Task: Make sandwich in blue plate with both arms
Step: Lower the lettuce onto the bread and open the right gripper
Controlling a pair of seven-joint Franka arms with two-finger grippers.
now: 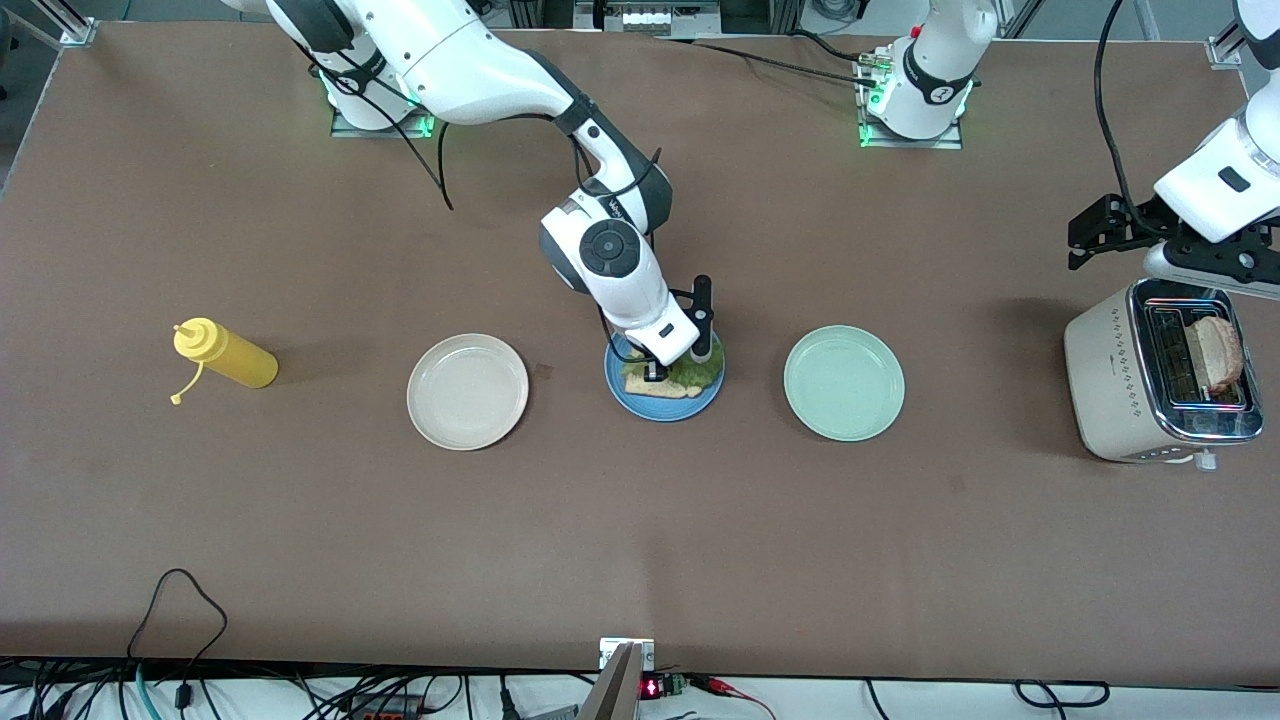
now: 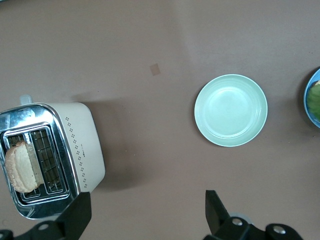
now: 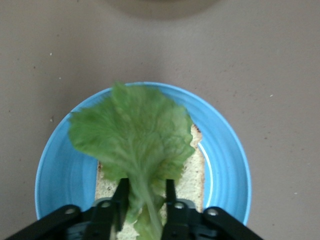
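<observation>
The blue plate [image 1: 700, 402] lies mid-table and holds one bread slice [image 1: 665, 388] with a green lettuce leaf [image 1: 702, 372] on it. My right gripper [image 1: 655, 372] is low over this plate. In the right wrist view its fingers [image 3: 145, 182] stand slightly apart on either side of the lettuce [image 3: 135, 135] stem, over the bread [image 3: 192, 175] and plate [image 3: 60, 170]. A second bread slice [image 1: 1215, 352] stands in the toaster [image 1: 1120, 380]. My left gripper [image 1: 1215, 270] hangs above the toaster, open wide and empty [image 2: 147, 200], with the toaster [image 2: 82, 145] and slice [image 2: 22, 167] beside it.
A pale mint-green plate [image 1: 844, 383] lies between the blue plate and the toaster, also in the left wrist view [image 2: 231, 110]. A cream-white plate [image 1: 467, 391] and a yellow squeeze bottle [image 1: 228, 355] lie toward the right arm's end.
</observation>
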